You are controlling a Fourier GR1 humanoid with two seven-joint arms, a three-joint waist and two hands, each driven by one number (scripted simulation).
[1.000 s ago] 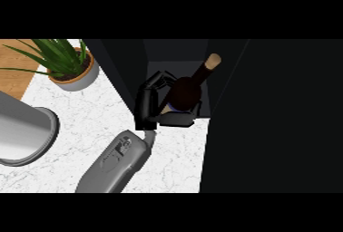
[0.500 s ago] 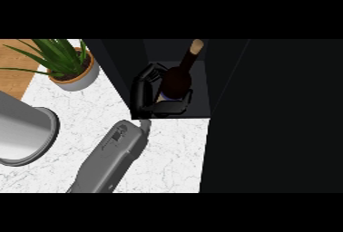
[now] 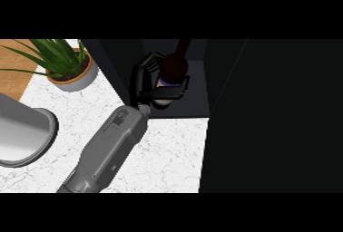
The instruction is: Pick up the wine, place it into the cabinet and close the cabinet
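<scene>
**Wine bottle held inside the cabinet**

The left hand (image 3: 142, 81) is clamped round the wine bottle (image 3: 174, 68) inside the open cabinet (image 3: 198, 90), close to its left wall. The bottle is roughly upright, neck pointing up.

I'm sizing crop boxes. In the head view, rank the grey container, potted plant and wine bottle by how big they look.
1. Grey container, cut by the left edge.
2. Potted plant.
3. Wine bottle, partly hidden by the left hand, so its size is unsure.
</scene>
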